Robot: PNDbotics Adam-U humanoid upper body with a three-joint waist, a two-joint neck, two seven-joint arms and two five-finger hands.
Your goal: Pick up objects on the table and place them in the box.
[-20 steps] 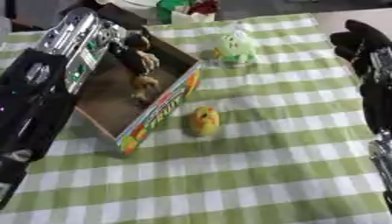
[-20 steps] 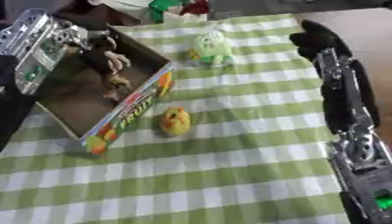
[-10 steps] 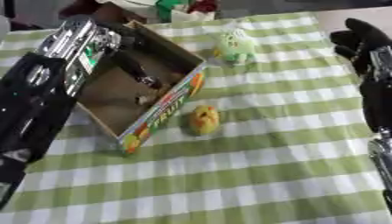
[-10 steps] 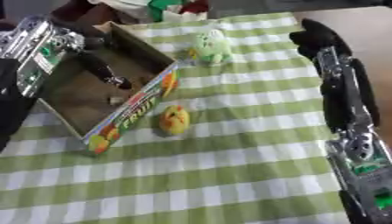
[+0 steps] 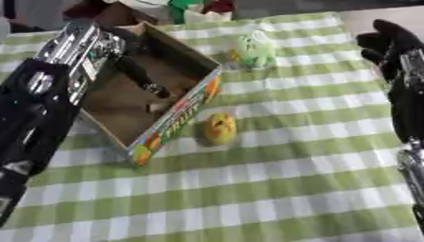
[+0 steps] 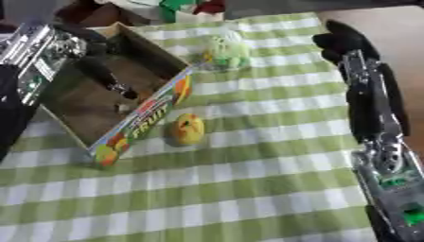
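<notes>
An open cardboard box [image 5: 178, 113] with fruit print on its side lies at the left on the checked cloth. My left hand [image 5: 132, 68] reaches into it from the left, its dark fingers straight and pointing down at the box floor. A small pale thing [image 5: 154, 108] lies on that floor below them. A yellow round toy [image 5: 219, 128] rests on the cloth just right of the box. A pale green toy [image 5: 255, 49] stands beyond the box's far corner. My right hand [image 6: 344, 42] hovers at the upper right, black, relaxed and holding nothing.
Green, red and white items [image 5: 198, 7] crowd the table's far edge behind the box. The green-and-white cloth [image 5: 273, 189] ends at the upper right, where tan table top [image 6: 393, 28] shows beside my right arm.
The brownish thing that hung from my left hand over the box no longer shows in the hand. The hand's fingers have straightened inside the box. My right hand has barely moved.
</notes>
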